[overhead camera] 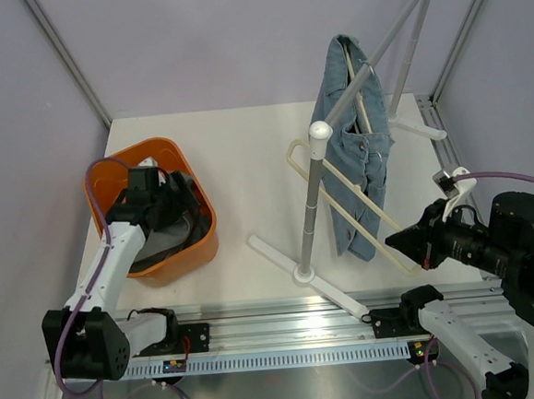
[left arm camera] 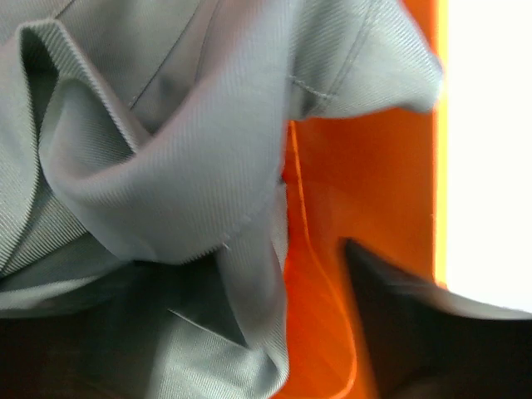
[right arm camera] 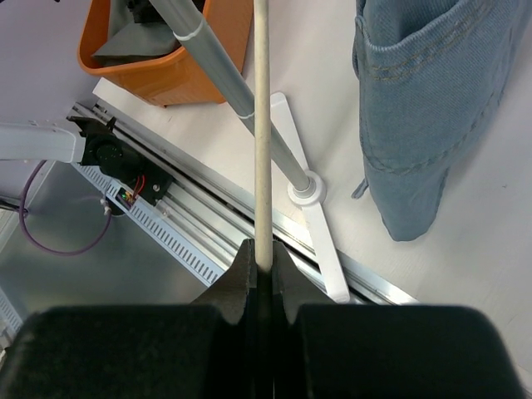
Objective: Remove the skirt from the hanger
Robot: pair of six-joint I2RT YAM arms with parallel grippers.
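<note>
Right gripper (right arm camera: pixel 262 259) clenched the cream hanger (right arm camera: pixel 261 125) right of the rack (overhead camera: pixel 312 205). Left of the rack, the grey skirt (left arm camera: pixel 166 141) lay in the orange basket (overhead camera: pixel 202 249) beneath the left gripper (overhead camera: pixel 175 205), which was open.

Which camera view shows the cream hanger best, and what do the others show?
The top external view: the hanger shows almost whole there, reaching to the right hand. The right wrist view shows only one bar, clamped between the fingers. The left wrist view shows nothing of it.
</note>
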